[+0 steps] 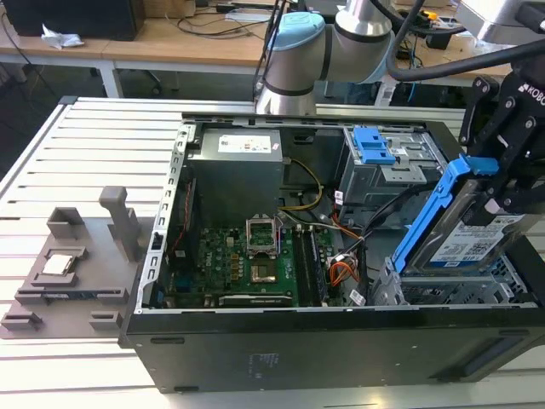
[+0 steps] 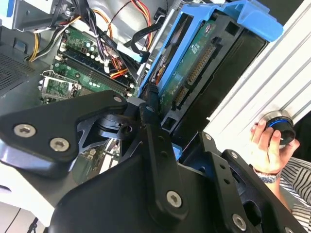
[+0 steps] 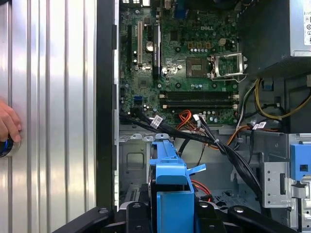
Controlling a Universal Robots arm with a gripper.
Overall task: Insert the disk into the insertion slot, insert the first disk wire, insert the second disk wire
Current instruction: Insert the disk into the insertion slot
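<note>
Bright blue plastic frames the disk [image 1: 471,244], which hangs tilted at the right edge of the exterior view. The black pincer [image 1: 502,200] is clamped shut on it, just above the insertion slot [image 1: 451,292] in the lower right corner of the open computer case [image 1: 255,349]. The disk is not yet seated in the bay. The green motherboard [image 1: 255,264] lies mid-frame. In the second wrist view a person's hand [image 2: 265,145] rests on the ribbed tabletop [image 2: 252,92].

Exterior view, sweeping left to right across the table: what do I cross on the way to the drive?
Grey fixture block → motherboard → orange wire bundle → the disk, tilted in its blue carrier.
</note>
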